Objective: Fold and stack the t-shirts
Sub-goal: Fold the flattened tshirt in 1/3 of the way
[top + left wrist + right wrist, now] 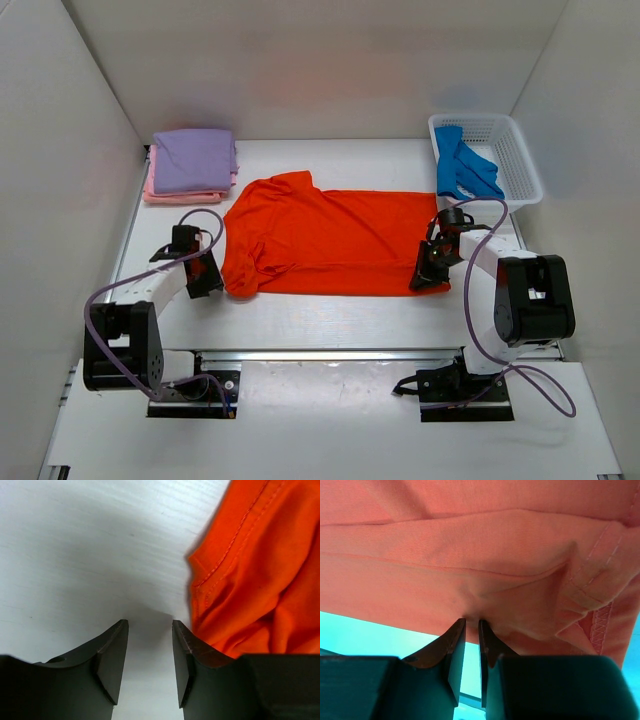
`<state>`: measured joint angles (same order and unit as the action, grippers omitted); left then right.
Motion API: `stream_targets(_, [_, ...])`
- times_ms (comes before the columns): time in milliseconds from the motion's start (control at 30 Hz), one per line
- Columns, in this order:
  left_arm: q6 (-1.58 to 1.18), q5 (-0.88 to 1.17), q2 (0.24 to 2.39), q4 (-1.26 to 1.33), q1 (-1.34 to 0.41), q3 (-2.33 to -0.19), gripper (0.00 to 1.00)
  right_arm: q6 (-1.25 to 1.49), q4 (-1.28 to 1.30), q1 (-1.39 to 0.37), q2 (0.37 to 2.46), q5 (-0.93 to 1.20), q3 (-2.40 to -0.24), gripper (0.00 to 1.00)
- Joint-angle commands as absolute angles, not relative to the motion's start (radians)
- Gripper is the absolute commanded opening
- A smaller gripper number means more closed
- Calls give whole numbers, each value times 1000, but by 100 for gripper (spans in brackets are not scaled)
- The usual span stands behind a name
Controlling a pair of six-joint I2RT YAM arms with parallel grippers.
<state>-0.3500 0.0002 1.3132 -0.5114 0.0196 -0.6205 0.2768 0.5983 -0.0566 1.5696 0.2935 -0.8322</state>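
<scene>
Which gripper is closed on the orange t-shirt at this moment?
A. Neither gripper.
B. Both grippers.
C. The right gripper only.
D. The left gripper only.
C: the right gripper pinches a pucker of the orange t-shirt between its nearly shut fingers, while the left gripper stands open over the table beside the cloth, with nothing between its fingers.

Fig. note: you'll find no legible txt, label, brand, no. or sign in any of the 3 views
</scene>
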Motion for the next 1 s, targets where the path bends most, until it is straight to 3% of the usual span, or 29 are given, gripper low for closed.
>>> stream_targets(0, [-367,11,1324,-474,14,-615,52,233,584,-44,1594,189,-818,15])
stream_targets(700, [-425,25,1399,-426,-104,-633,48,235,586,-44,1603,195,-818,15])
stream_targets(767, [-416,21,1419,-436,-121,-643,39,233,592,-38,1597,193,-818,15])
stream_targets(867, [-402,11,1451,-448,-124,-647,17,233,581,-40,1601,195,-821,15])
stream_targets(900, [-403,5,1453,-451,-126,-653,0,232,583,-38,1595,196,-821,15])
stream_targets(967, [-391,6,1454,-479,-117,-664,0,232,584,-44,1603,196,-824,15])
